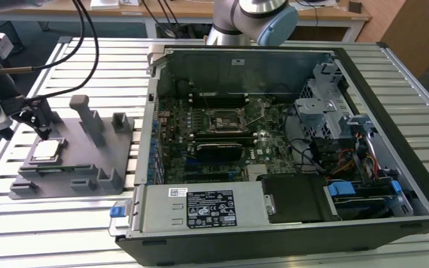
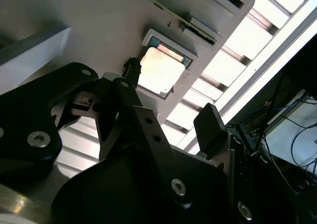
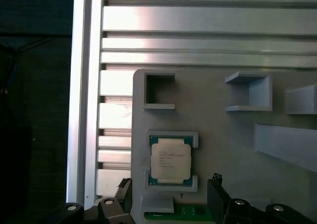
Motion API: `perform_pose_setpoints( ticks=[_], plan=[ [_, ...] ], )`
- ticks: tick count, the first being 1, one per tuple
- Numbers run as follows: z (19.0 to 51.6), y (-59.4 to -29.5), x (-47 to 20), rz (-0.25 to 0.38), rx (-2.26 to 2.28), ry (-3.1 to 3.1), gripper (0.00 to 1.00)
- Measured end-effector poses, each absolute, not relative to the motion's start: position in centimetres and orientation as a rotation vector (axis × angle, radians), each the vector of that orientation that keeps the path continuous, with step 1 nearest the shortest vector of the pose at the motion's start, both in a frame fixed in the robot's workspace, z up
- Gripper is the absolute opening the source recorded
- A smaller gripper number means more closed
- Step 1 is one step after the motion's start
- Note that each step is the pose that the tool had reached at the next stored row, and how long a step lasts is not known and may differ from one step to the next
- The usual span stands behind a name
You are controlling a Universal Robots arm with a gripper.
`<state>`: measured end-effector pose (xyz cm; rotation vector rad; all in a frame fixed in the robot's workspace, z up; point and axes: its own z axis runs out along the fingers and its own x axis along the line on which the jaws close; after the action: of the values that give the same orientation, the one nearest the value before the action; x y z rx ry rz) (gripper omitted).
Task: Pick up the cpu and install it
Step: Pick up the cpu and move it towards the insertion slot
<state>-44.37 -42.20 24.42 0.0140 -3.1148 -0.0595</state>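
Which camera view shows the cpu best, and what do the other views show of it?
The first wrist view: it looks straight down on the whole cpu, seated in the grey fixture. The second wrist view shows it slanted and glare-washed. The exterior view shows it small, at that view's left.

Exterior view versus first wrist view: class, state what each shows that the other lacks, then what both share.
Exterior view: the open computer case and its green motherboard with the dark socket. First wrist view: print on the cpu lid, with the open gripper straddling it. Both: cpu seated in the grey fixture on the slatted table.
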Motion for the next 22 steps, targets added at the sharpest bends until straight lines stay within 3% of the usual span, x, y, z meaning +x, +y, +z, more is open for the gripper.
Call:
perform_pose_setpoints(
  ticks=[22],
  plan=[
    [22.0, -41.5, -44.4, -0.058, 0.093, -3.112, 0.7]
  ],
)
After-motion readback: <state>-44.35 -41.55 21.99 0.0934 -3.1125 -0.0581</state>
